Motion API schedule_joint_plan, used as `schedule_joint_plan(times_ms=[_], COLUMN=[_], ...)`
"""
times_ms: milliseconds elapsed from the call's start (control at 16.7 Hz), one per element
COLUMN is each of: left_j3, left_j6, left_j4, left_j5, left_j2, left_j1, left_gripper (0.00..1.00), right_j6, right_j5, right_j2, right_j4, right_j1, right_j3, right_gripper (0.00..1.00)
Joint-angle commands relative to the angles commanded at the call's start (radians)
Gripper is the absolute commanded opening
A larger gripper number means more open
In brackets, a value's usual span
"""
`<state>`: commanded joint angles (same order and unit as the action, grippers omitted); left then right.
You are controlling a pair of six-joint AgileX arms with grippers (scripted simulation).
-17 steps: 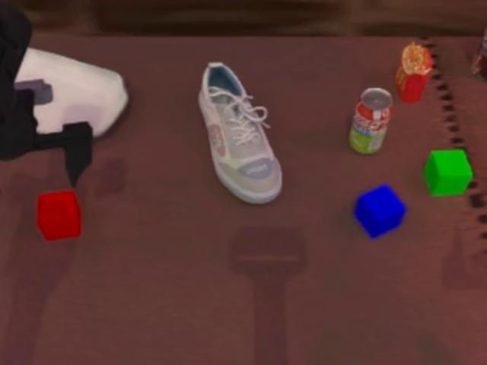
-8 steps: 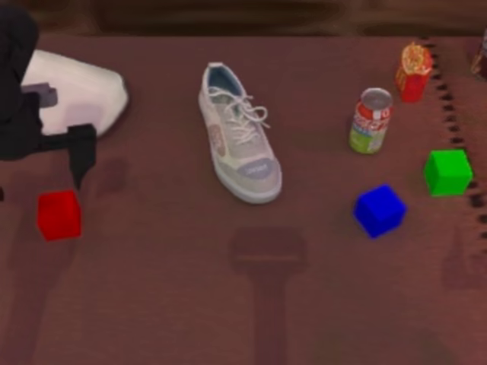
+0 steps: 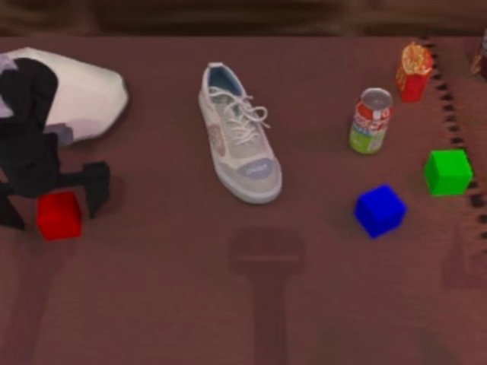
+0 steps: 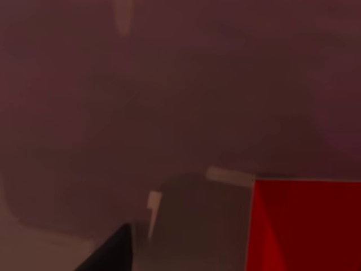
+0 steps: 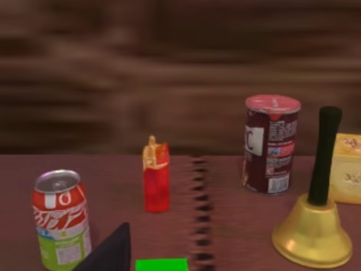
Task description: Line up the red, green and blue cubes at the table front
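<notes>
At the table's (image 3: pixel 190 304) left edge we have our left gripper (image 3: pixel 53 204) down over the red cube (image 3: pixel 58 216), jaws spread with one finger on each side of it and not yet closed on it; the left wrist view shows the red cube (image 4: pixel 304 226) close up beside a finger. The blue cube (image 3: pixel 379 211) and green cube (image 3: pixel 447 172) sit near each other on the right side, the green one farther right. We cannot tell how our right gripper's jaws stand.
</notes>
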<state>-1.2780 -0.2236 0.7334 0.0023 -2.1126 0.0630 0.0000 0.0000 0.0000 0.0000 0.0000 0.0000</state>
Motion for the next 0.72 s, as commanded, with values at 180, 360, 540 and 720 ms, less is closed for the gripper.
schedule_joint_plan(times_ms=[180,360,540,720], left_j3=[0.009,0.009,0.009,0.009], left_j6=[0.000,0.000,0.000,0.000], left_j4=[-0.014,-0.014,-0.014,-0.014], left_j5=[0.000,0.000,0.000,0.000], left_j2=[-0.009,-0.009,-0.009,-0.009], left_j1=[0.000,0.000,0.000,0.000], left_gripper=[1.00,0.92,0.70,0.47], right_j6=[0.000,0.000,0.000,0.000], right_j5=[0.000,0.000,0.000,0.000], right_j2=[0.000,0.000,0.000,0.000], right_j4=[0.000,0.000,0.000,0.000], right_j1=[0.000,0.000,0.000,0.000], right_j3=[0.000,0.000,0.000,0.000], right_gripper=[1.00,1.00,1.00,1.00])
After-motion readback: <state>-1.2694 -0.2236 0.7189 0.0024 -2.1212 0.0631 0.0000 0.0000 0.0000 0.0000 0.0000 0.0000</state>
